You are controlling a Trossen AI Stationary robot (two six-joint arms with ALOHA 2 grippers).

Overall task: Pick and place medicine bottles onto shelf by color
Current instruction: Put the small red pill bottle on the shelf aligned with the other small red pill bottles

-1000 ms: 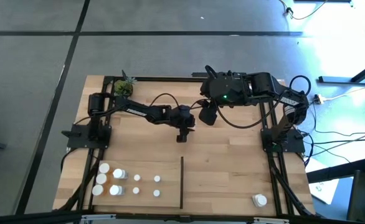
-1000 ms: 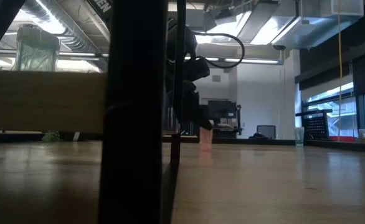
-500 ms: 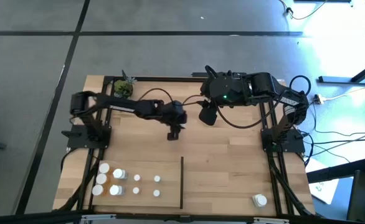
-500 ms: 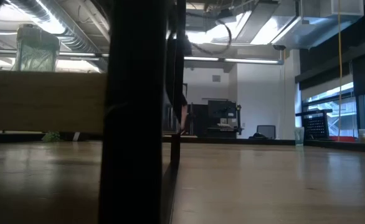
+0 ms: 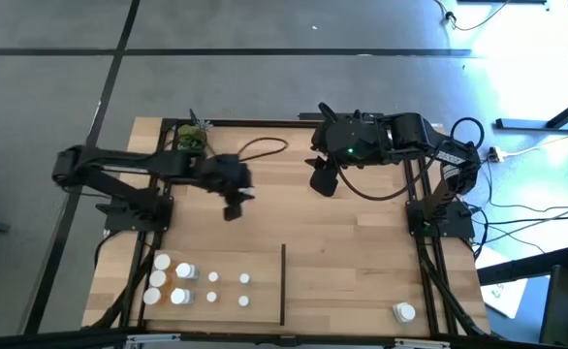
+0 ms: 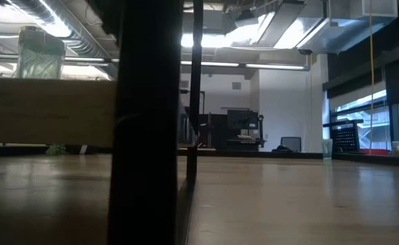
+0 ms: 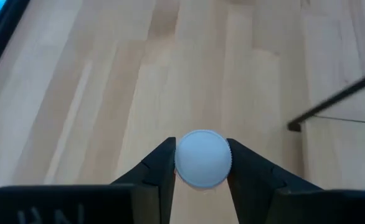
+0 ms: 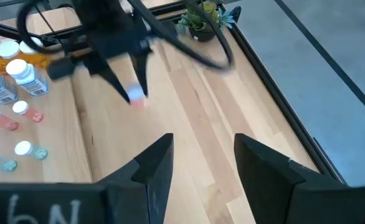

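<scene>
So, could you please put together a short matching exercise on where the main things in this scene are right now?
Things:
1. left gripper
2. right gripper
3. potted plant
4. lone bottle

Places or states:
A. standing alone right of the black divider strip, near the board's front edge
B. at the back left corner
C. shut on a white-capped bottle, above the left half of the board
D. open and holding nothing, near the back of the board

Pairs: 1-C, 2-D, 3-B, 4-A
</scene>
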